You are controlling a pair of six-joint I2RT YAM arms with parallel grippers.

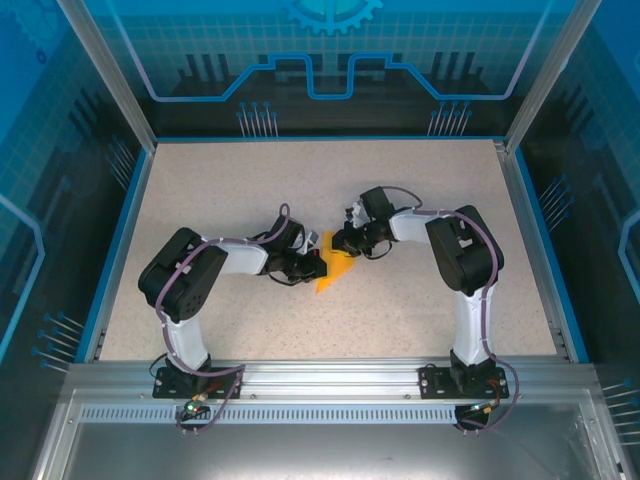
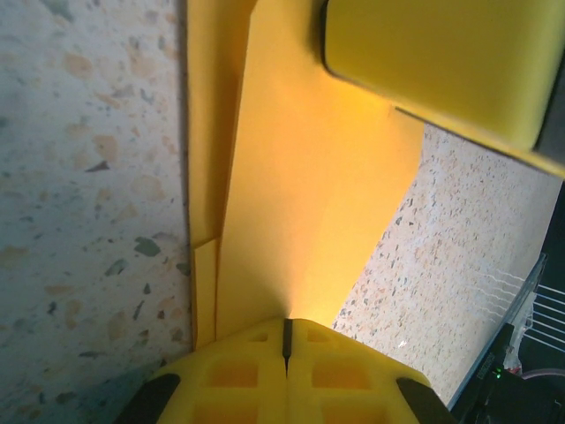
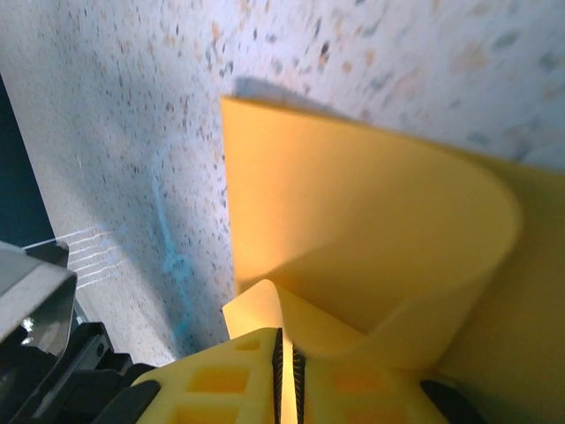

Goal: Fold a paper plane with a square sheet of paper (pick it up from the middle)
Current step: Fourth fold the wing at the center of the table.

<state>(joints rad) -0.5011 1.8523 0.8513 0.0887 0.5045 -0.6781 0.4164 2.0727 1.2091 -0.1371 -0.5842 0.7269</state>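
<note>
The orange-yellow sheet of paper (image 1: 335, 275) lies folded at the middle of the table and looks like a small pointed wedge from above. In the left wrist view the paper (image 2: 300, 177) shows creased layers along its left edge. My left gripper (image 2: 286, 327) is shut on its near edge, and from above the left gripper (image 1: 318, 265) is at the paper's left side. My right gripper (image 1: 340, 243) meets it from the upper right. In the right wrist view a curled flap of paper (image 3: 353, 203) runs into the narrow slit of the right gripper (image 3: 286, 340), which is opening.
The speckled table (image 1: 250, 190) has a blue rim with clear walls around it. The two arms meet nose to nose at the centre, and a yellow finger of the right gripper (image 2: 441, 62) hangs over the paper in the left wrist view.
</note>
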